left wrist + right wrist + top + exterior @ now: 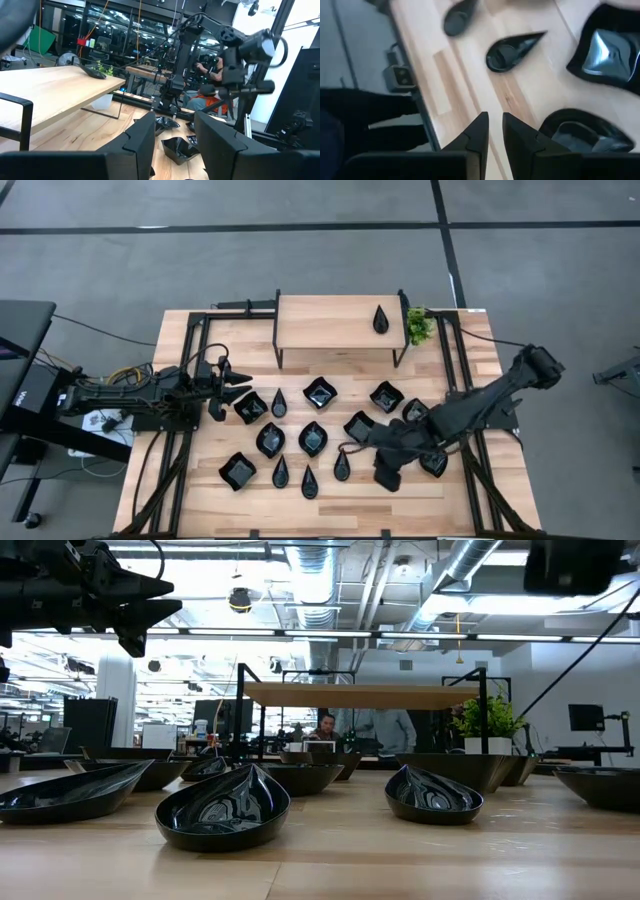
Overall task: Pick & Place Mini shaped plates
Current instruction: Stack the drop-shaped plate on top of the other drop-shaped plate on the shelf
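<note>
No lettering, label or number can be read — anywhere.

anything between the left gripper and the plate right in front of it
Nothing visible. The left gripper, empty with fingers apart, hovers beside the nearest wavy square plate, with only bare table around.

Table: thirteen mini shaped plates [320, 391]; shelf [330, 323]: one; one plant [418, 326]; two arms.

Black mini shaped plates [314, 438] crowd the table's middle, set close with narrow wood lanes between. A raised shelf [335, 323] spans the far side; beneath it bare wood lies open. The near edge strip [330, 515] is free.
</note>
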`<state>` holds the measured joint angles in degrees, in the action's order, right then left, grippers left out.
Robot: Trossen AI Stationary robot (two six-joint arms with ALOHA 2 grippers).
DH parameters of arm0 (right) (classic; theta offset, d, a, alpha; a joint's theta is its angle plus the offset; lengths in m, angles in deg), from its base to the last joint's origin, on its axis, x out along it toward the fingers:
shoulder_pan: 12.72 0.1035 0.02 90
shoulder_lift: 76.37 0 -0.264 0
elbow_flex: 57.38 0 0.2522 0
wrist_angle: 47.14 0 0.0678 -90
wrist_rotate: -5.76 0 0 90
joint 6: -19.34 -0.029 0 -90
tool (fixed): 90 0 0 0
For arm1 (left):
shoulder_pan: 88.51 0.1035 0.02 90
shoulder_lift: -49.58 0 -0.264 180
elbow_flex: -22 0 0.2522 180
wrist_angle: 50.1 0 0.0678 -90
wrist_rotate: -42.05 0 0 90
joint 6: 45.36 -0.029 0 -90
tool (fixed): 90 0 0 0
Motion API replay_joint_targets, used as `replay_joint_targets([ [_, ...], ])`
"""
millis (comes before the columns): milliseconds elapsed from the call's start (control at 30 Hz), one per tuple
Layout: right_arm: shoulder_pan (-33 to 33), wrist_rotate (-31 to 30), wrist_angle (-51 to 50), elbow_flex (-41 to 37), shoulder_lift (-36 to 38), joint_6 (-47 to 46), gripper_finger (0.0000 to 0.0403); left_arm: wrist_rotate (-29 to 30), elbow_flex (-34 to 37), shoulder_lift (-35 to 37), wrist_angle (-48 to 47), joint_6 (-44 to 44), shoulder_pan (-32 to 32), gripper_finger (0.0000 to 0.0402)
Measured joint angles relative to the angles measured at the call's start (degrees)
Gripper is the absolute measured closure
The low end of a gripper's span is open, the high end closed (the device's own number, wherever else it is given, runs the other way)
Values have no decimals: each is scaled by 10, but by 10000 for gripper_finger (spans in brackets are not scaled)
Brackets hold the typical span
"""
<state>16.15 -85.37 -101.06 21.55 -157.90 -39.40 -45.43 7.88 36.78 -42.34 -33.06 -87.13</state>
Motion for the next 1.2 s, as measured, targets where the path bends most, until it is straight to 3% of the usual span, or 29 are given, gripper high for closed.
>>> replay_joint_targets([
  [200,-2,16,27,0,-52,-73,352,0,0,0,0,0,0,263],
  [467,-26,29,89,0,-104,-98,340,0,0,0,0,0,0,263],
  [1000,-54,73,155,0,-193,-128,233,0,0,0,0,0,0,263],
  [1200,-61,64,155,0,-211,-144,222,0,0,0,0,0,0,263],
])
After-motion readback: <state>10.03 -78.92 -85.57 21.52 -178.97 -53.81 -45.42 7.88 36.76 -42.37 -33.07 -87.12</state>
